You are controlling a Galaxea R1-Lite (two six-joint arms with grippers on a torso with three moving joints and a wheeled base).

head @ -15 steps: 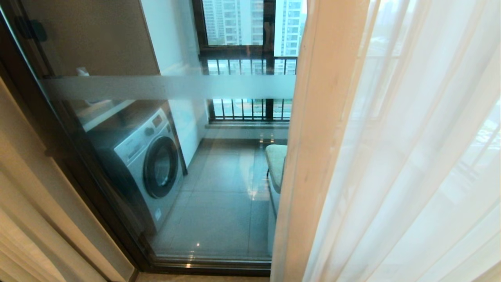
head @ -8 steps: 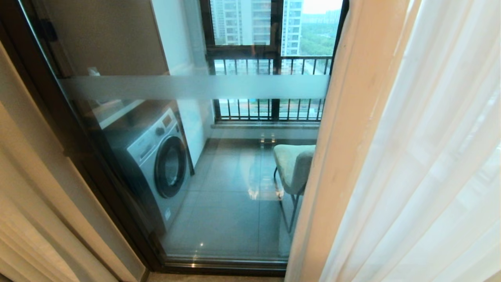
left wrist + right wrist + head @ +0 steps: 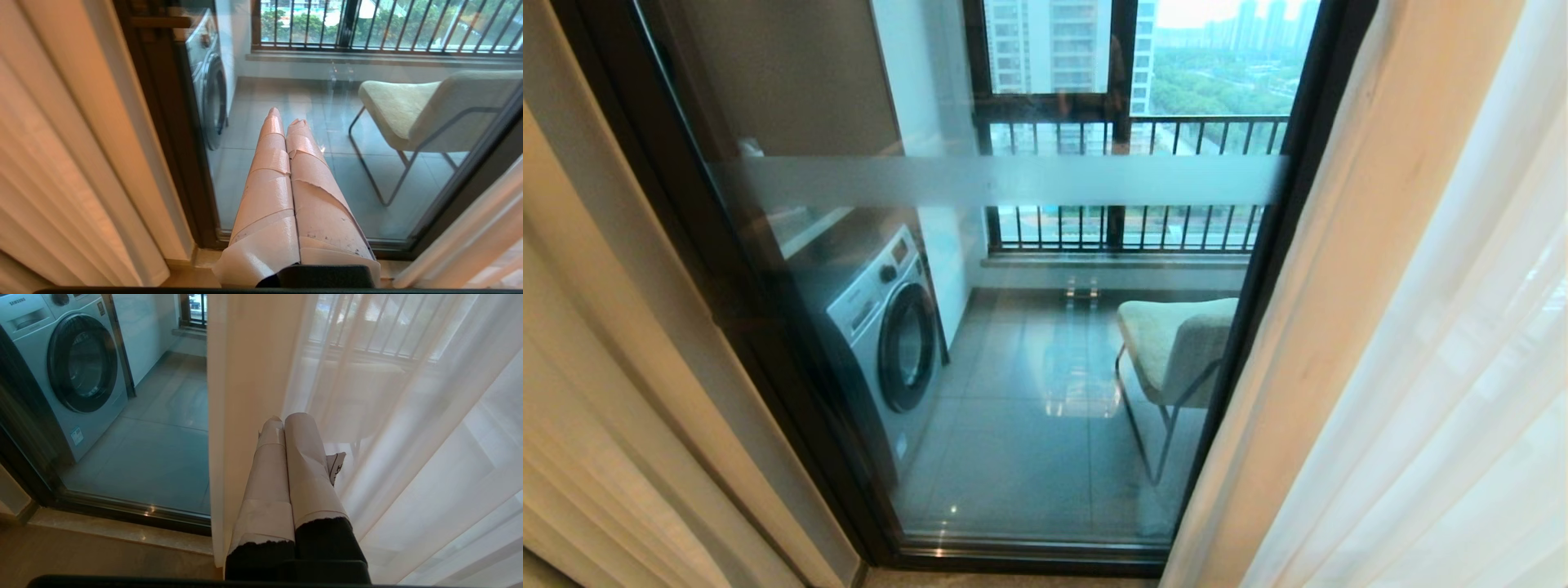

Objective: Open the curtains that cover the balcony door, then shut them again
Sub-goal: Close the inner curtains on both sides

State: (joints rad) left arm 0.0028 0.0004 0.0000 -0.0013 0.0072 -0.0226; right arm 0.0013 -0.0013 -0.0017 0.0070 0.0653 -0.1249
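- The curtains (image 3: 1347,327) hang parted, cream drapes at left and right edges, white sheers far right, baring the balcony door (image 3: 1013,343).
- Right gripper (image 3: 286,418), fingers pressed together, empty, points at the right drape's edge.
- Left gripper (image 3: 284,118), likewise closed, faces the glass.

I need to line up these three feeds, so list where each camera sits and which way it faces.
Head view: high on the robot, angled down at the dark-framed glass balcony door; no arm shows.
Left wrist view: behind the shut, tape-wrapped left gripper, facing the glass and cream padded chair.
Right wrist view: behind the shut right gripper, facing the cream-beige opaque drape and white sheer.
Shared: all three show the silver front-loading washing machine.
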